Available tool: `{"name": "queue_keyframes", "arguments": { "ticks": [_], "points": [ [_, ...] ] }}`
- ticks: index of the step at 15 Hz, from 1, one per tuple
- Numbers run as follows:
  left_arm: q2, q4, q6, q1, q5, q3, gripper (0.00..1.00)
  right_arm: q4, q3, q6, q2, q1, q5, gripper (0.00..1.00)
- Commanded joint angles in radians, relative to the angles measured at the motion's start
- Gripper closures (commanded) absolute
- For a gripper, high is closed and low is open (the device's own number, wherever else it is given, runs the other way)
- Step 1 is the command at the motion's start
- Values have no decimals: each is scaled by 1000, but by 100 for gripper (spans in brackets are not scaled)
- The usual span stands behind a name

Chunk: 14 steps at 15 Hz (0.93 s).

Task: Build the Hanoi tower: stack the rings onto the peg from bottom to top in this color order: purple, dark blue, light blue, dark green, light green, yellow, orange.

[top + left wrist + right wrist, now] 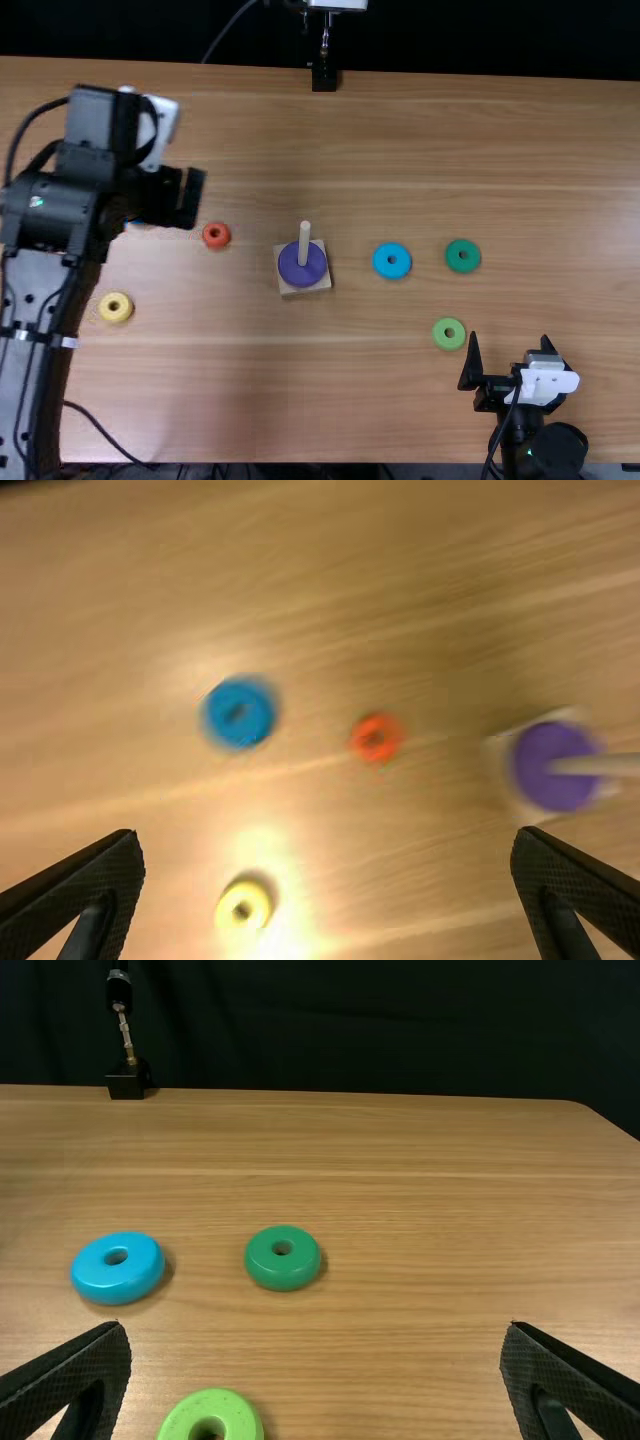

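My left gripper [190,200] is over the table's left part, above the dark blue ring; the left wrist view has the gripper [328,880] open over the dark blue ring [258,720], orange ring [388,738] and yellow ring [233,898]. The purple ring [291,268] lies around the peg [304,240] on its wooden base [314,285]. Light blue [382,262], dark green [455,264] and light green [440,340] rings lie flat, right of the peg. My right gripper [510,352], low at the near right, stands open; its wrist view has the gripper [315,1360] holding nothing.
A small black stand [324,78] is at the table's far edge. The left arm extends along the table's left side, close to the yellow ring. A cable [100,428] lies at the near left. Bare wood [420,150] stretches beyond the peg and rings.
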Motion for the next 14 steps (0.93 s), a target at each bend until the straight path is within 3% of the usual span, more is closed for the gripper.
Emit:
{"name": "queue_keyframes", "arguments": {
  "ticks": [1,4,9,12,14],
  "points": [
    [-48,4,-4,59,-42,-73,0,-70,-64,1,-13,-12,21,0],
    [-48,28,9,134,-29,-186,0,-70,-64,1,-13,-12,21,0],
    [70,120,13,138,-16,-289,0,-70,-64,1,-13,-12,21,0],
    [184,114,13,141,63,-280,0,-70,-64,1,-13,-12,21,0],
    [271,101,13,149,70,-219,0,-70,-64,1,-13,-12,21,0]
  ]
}}
